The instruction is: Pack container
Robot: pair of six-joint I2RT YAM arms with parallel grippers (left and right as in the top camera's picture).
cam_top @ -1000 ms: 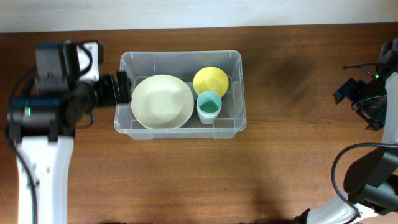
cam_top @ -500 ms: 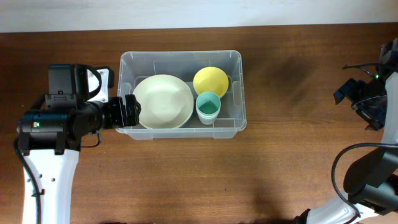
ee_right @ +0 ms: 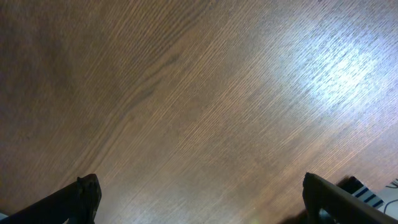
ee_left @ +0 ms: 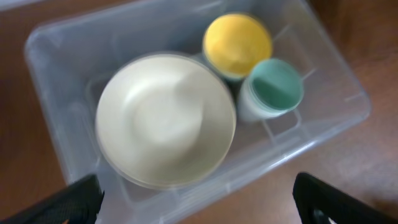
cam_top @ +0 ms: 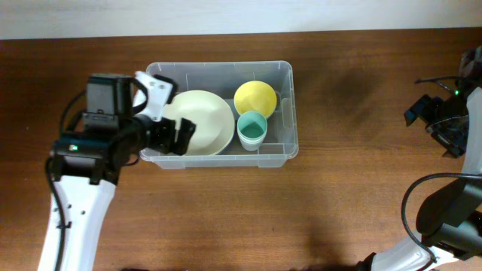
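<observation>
Overhead, the left jaws hang spread wide and empty above the left end of the container point(cam_top: 218, 77), over the rim of a cream bowl point(cam_top: 207, 120). Their dark fingers point(ee_left: 78, 199) frame the lower corners of the wrist view with nothing between them. Inside the clear container, the cream bowl fills the left half, while a yellow bowl point(cam_top: 254, 98) and a teal cup point(cam_top: 253, 128) stand close together at the right. The container sits left of centre on the brown wooden surface point(cam_top: 354, 203), toward its far edge. Well apart from it, at the right edge, the right jaws — likewise spread, gripping nothing — face bare wood on the right arm point(cam_top: 444, 120).
</observation>
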